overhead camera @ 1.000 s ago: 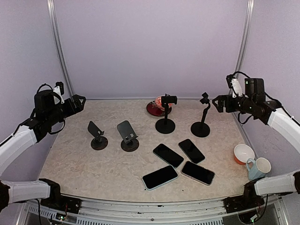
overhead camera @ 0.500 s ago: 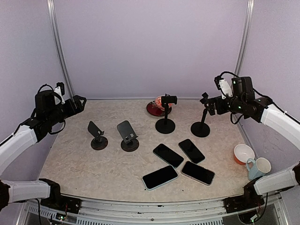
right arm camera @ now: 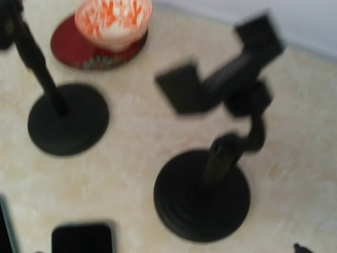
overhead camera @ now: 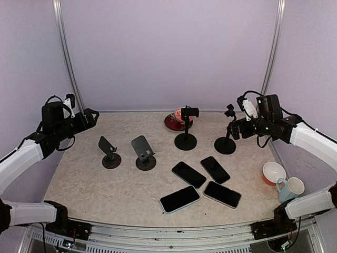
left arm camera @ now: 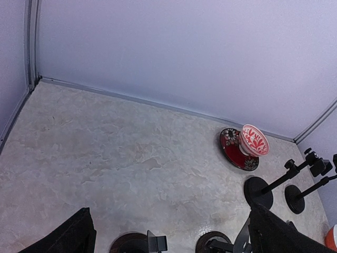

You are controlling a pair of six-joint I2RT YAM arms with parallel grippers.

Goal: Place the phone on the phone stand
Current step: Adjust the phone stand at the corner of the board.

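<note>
Several phones lie face up at the front middle: one black (overhead camera: 188, 174), one black (overhead camera: 215, 169), one pale-edged (overhead camera: 179, 198), one pale-edged (overhead camera: 222, 194). Several black stands are behind them: a small one (overhead camera: 110, 153), a plate stand (overhead camera: 143, 153) and two pole stands (overhead camera: 186, 129) (overhead camera: 226, 134). My right gripper (overhead camera: 235, 129) hovers just right of the right pole stand (right arm camera: 201, 195); it is empty with its jaws spread, and only one fingertip (right arm camera: 299, 247) shows. My left gripper (overhead camera: 89, 117) is open and empty, high at the far left.
A red-patterned bowl (overhead camera: 180, 115) on a red plate (overhead camera: 172, 124) sits at the back middle. An orange-and-white bowl (overhead camera: 274, 172) and a pale mug (overhead camera: 293, 187) stand at the right edge. Walls close the back and sides.
My right gripper has moved a little left and down, closer to the right pole stand. My left arm has barely moved.
</note>
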